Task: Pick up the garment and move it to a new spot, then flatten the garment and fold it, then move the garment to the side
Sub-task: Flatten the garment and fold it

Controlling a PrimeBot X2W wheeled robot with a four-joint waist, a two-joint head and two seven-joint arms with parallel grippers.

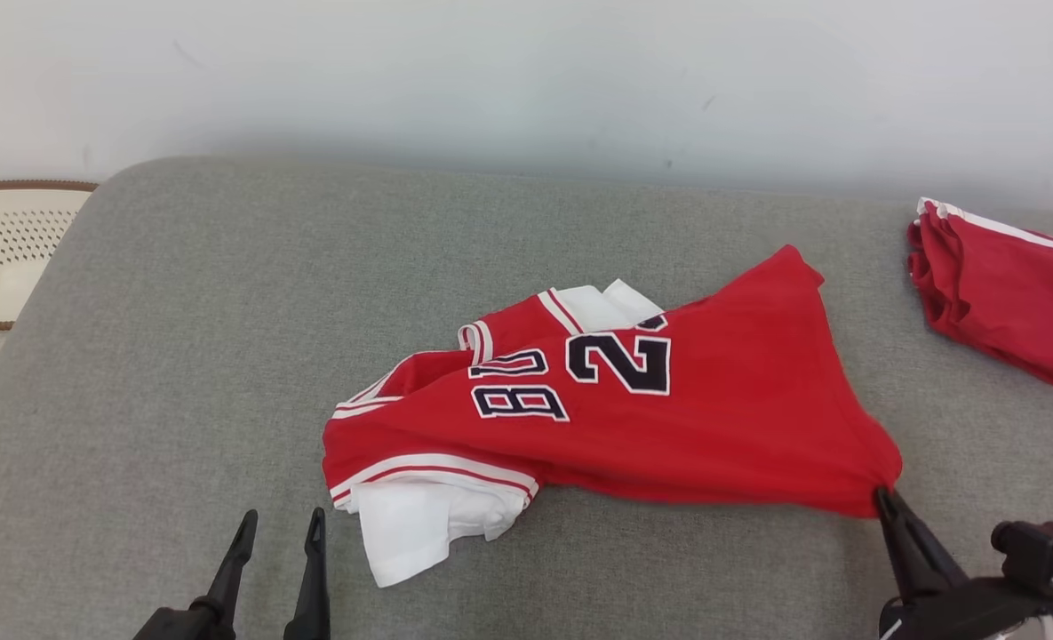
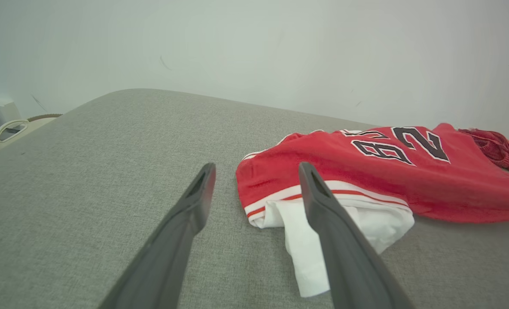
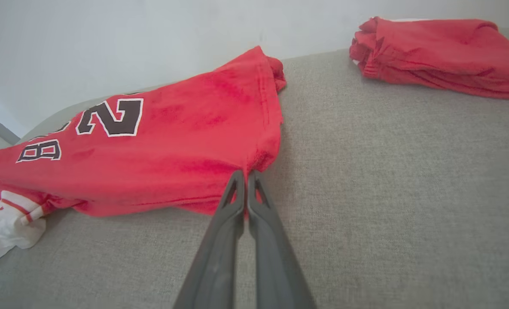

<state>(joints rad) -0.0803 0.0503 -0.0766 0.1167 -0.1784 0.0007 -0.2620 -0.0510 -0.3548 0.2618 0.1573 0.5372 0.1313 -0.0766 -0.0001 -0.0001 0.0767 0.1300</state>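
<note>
Fingers: R gripper [image 1: 881, 498] pressed together on the near-right hem corner of the red jersey [image 1: 713, 427]; L gripper [image 1: 282, 520] spread wide, nothing btwn, tips just beside the white sleeve [image 1: 410, 533].
Grey cushion [image 1: 179, 311]: bears both garments.
Red jersey: mid-cushion, crumpled, "23" facing up, white sleeve sticking out at near-left.
Second red garment [image 1: 1006, 293]: far right, apart from jersey.
Perforated basket [image 1: 2, 258]: off cushion's left edge.

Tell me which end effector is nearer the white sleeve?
Left. The left end effector sits open beside the white sleeve; the right end effector pinches the jersey at its near-right red corner.
</note>
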